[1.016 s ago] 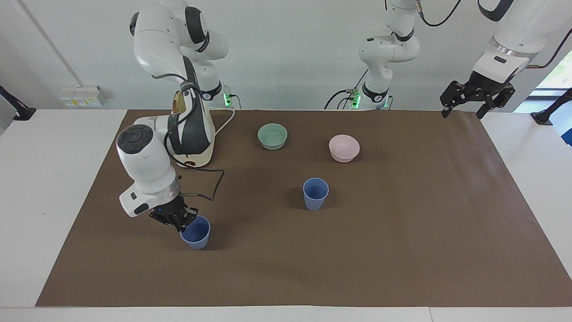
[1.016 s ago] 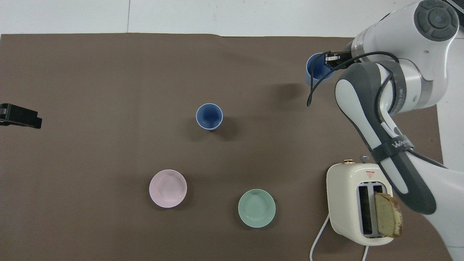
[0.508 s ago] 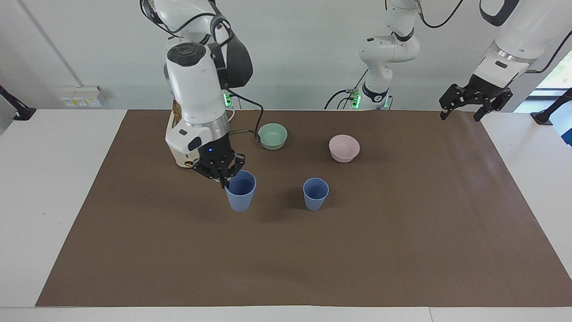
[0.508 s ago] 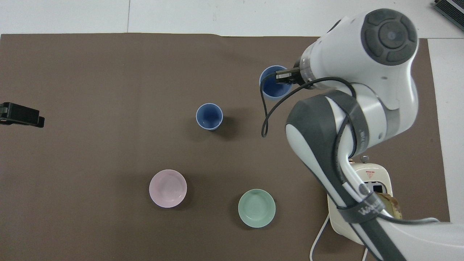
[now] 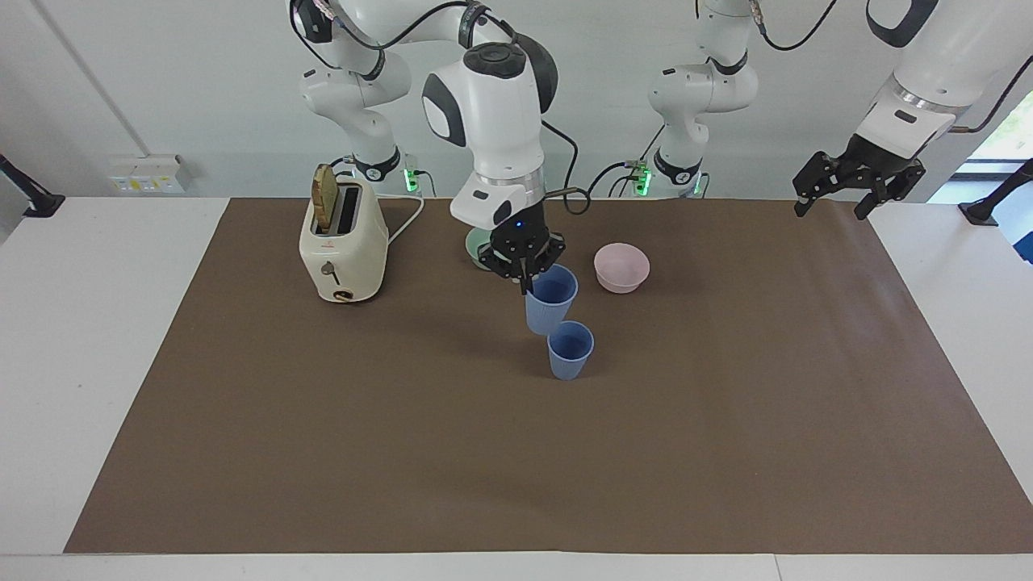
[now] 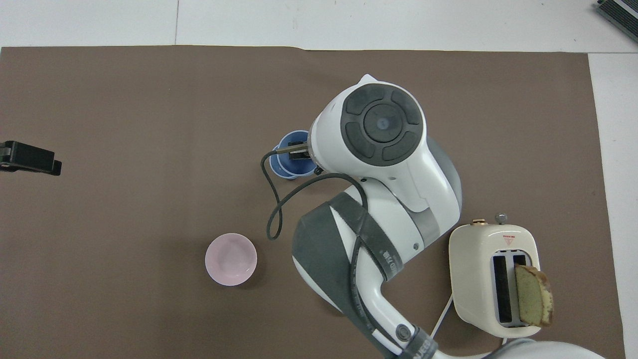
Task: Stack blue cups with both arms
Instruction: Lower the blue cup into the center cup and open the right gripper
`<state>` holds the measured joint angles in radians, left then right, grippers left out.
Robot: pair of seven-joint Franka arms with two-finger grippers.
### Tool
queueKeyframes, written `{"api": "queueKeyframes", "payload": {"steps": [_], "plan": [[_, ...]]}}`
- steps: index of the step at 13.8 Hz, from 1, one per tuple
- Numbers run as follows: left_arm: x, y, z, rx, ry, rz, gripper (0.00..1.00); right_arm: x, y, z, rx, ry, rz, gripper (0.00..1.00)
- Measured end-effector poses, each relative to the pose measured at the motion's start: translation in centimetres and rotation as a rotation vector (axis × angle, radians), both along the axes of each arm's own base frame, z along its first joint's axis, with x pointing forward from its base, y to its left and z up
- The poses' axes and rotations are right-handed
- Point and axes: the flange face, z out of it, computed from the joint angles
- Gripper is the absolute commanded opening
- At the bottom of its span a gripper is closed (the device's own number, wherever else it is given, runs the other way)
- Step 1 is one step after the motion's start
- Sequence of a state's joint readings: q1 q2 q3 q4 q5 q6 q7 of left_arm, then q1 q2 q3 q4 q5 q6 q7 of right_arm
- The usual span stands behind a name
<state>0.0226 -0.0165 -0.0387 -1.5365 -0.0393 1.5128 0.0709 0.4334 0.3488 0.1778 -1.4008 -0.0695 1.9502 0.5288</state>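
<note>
One blue cup point(image 5: 570, 349) stands upright on the brown mat near the middle of the table. My right gripper point(image 5: 526, 280) is shut on the rim of the second blue cup point(image 5: 550, 301) and holds it in the air, slightly tilted, just above the standing cup and a little toward the robots. In the overhead view the held cup point(image 6: 298, 137) overlaps the standing cup point(image 6: 275, 167), and the right gripper point(image 6: 297, 149) reaches in over them. My left gripper point(image 5: 859, 182) waits open and raised at the left arm's end of the table; it also shows in the overhead view point(image 6: 29, 158).
A pink bowl point(image 5: 621, 267) sits nearer the robots than the cups. A pale green bowl point(image 5: 475, 247) is mostly hidden by the right gripper. A cream toaster point(image 5: 342, 245) with a bread slice stands toward the right arm's end.
My right gripper has lifted its blue cup off the mat and carried it from the right arm's end to just over the standing cup. The left arm has hardly moved.
</note>
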Motion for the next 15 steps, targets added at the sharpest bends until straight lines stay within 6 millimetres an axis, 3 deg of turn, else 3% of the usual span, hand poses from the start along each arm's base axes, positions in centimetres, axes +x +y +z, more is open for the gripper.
{"api": "queueKeyframes", "payload": {"steps": [6,15], "plan": [[0.0,0.3,0.0,0.0,0.0,0.005,1.0,-0.3,2.2,-3.7,-0.043,0.03,-0.011,0.0],[0.0,0.4,0.0,0.0,-0.001,0.007,1.0,1.3,2.8,-4.0,0.001,-0.017,-0.021,0.0]]}}
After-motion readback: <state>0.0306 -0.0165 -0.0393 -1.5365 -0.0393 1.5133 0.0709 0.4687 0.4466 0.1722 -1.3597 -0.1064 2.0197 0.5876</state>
